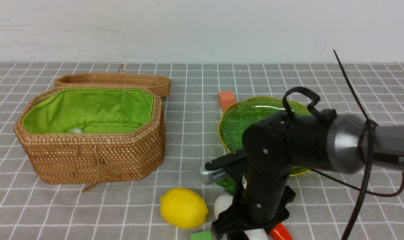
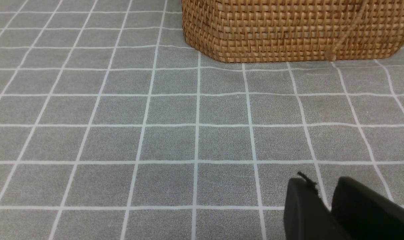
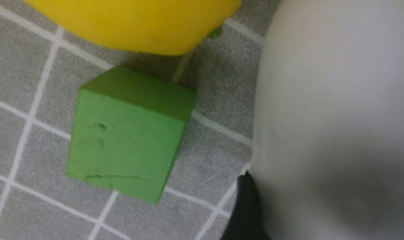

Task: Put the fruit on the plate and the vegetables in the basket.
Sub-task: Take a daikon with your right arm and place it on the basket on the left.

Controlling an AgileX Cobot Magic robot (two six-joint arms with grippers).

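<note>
The open woven basket (image 1: 88, 156) with green lining stands at the left. The green leaf plate (image 1: 252, 116) lies at the right, half hidden by my right arm. A yellow lemon (image 1: 183, 207) rests near the front edge. Beside it lies the white radish (image 1: 223, 205), and an orange carrot tip (image 1: 281, 232) pokes out under the arm. My right gripper (image 1: 242, 233) is down over the radish (image 3: 338, 116), open; one dark finger (image 3: 247, 206) lies along its side and the other is hidden. My left gripper (image 2: 322, 186) hovers over bare cloth near the basket (image 2: 288, 30), slightly open and holding nothing.
The basket lid (image 1: 115, 80) lies behind the basket. An orange cube (image 1: 226, 99) sits at the plate's far left rim. A green cube (image 1: 201, 235) stands just in front of the lemon (image 3: 132, 23), close to the radish. The right arm's cables loop over the plate.
</note>
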